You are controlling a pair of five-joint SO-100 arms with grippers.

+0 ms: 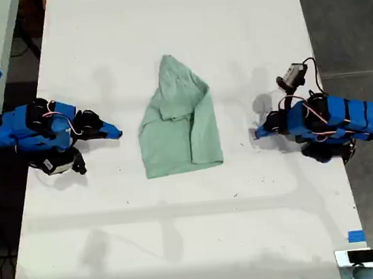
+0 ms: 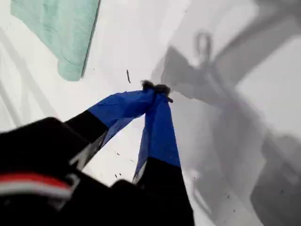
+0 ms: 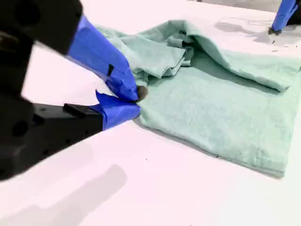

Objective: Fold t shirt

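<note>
So the big white table [image 1: 181, 231] is mostly bare, and the small pale mint-green t shirt of soft fabric [image 1: 182, 123] lies about mid-table between the two blue arms, half folded. One side is flopped over the middle and the top end narrows to a point. The hem end is flat and square.

My first gripper [image 1: 258, 133] sits on the exterior view's right, clear of the cloth, with its jaws pinched together on nothing. My second gripper [image 3: 134, 96] is on the exterior view's left, tips also together and empty. In its own wrist view it looks right at the shirt's edge. It might be brushing the cloth, but the overhead view shows a gap, so I'd guess not.

The cloth looks light, limp and a bit clingy, so it'll drag and bunch rather than slide. I'd pinch the hem corners [image 3: 277, 169], going low enough to catch every layer.
</note>
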